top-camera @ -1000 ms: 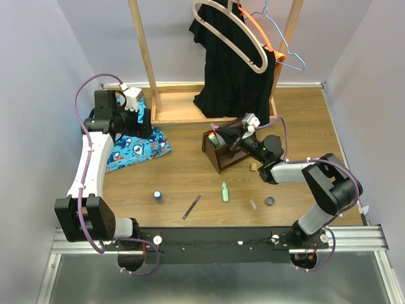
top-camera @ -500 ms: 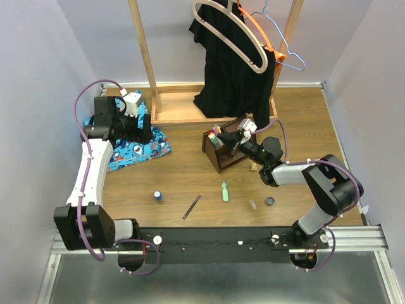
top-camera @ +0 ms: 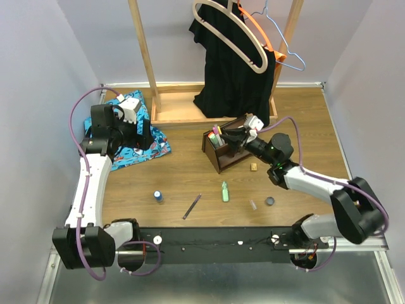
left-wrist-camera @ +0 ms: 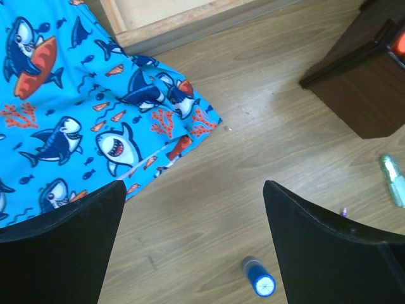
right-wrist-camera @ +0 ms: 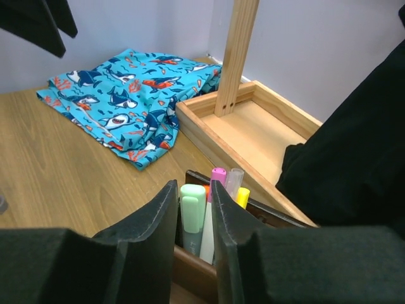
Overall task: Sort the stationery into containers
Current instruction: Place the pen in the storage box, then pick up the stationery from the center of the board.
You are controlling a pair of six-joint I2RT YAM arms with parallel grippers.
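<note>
- The right fingers reach over the dark organizer, which sits mid-surface in front of the light wooden rack base.
- They are slightly parted just short of a pale green marker. That marker stands upright in an open slot, and a thin gap shows on each side of it, so nothing is gripped.
- In the same slot, just behind it, stand a pink marker, a yellow marker and a clear-capped one.
- The left fingers are spread wide and hold nothing. They hang over bare wooden surface at the edge of the blue shark cloth.
- Loose on the surface nearer the arm bases lie a blue bottle, a purple pen, a second green marker and a dark disc.
- A tan eraser lies just right of the organizer.
</note>
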